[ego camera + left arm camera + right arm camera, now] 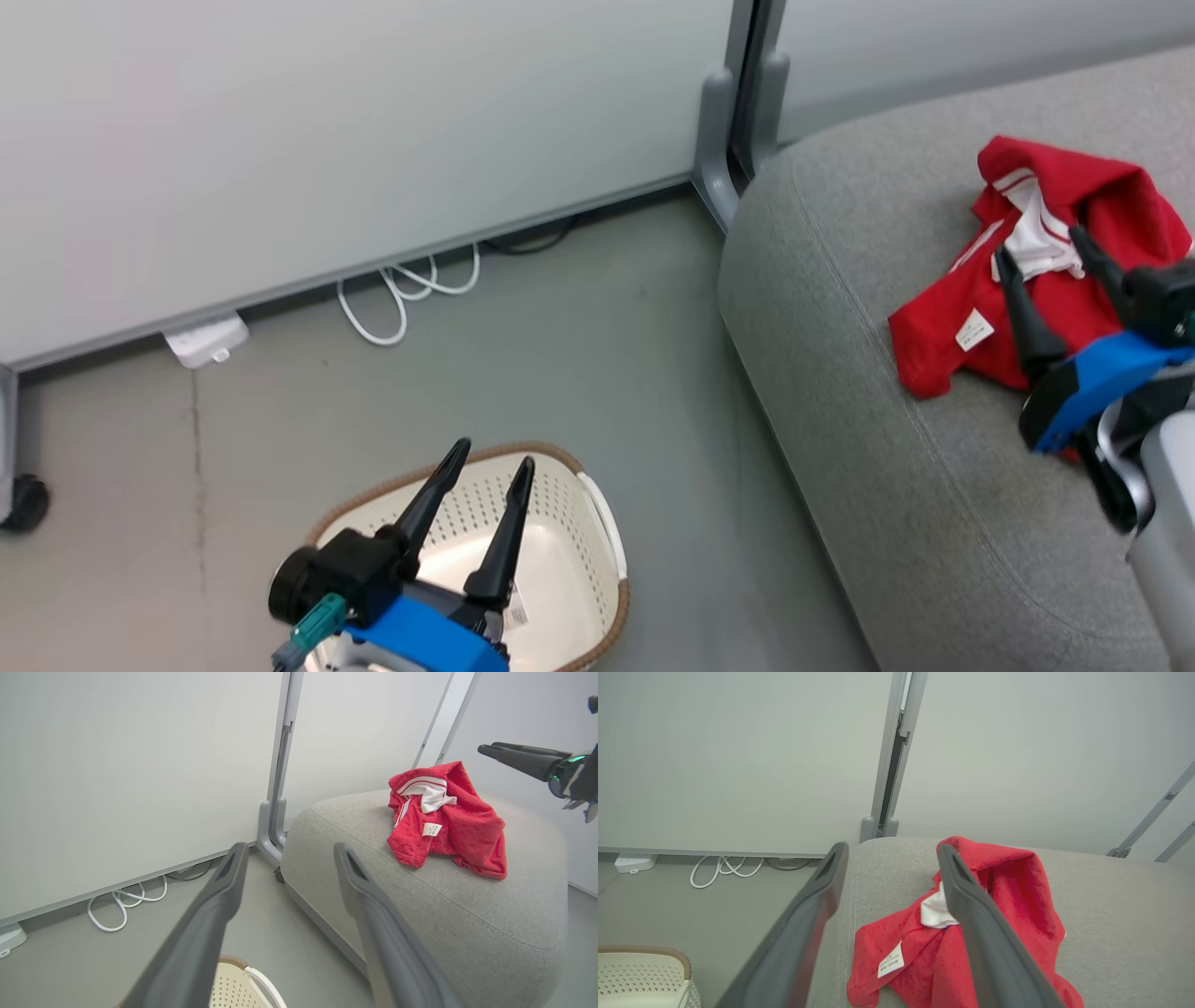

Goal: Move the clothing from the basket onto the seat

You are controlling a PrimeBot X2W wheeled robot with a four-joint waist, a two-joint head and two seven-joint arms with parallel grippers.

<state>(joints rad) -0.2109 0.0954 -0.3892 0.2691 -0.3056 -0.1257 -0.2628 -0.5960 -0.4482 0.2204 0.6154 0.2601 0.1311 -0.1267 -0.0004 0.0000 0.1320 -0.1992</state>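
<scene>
The task looks close to finished, perhaps finished. In the head view the clothing (1111,201) lies in a crumpled red heap with a white panel and a small white tag, at about 2 o'clock in the picture. It rests wholly on the seat (840,280), toward the cushion's left edge but not hanging off it. The basket (569,523) stands on the floor (560,327) at about 6 o'clock, well apart from the seat. Its perforated walls and the label on its bottom show, with no red fabric on any part that can be seen. The near part of its floor is hidden behind the left arm, so a remnant there cannot be ruled out. Whether the heap is one garment or two cannot be told from the folds.

The left gripper (496,452) hangs over the basket, fingers pointing toward 12 o'clock and spread apart, holding nothing. In its own wrist view both dark fingers stand wide with floor, seat and part of the basket between them.

The right gripper (1038,241) is at 3 o'clock, above the heap, with its fingers pointing toward 11 o'clock. They are parted wide, one to each side of the white panel, and no fabric is pinched or lifted. The left wrist view shows it above the cloth, clear of it. What is left, as a judgement, is to draw this arm away and confirm the basket is empty.
</scene>
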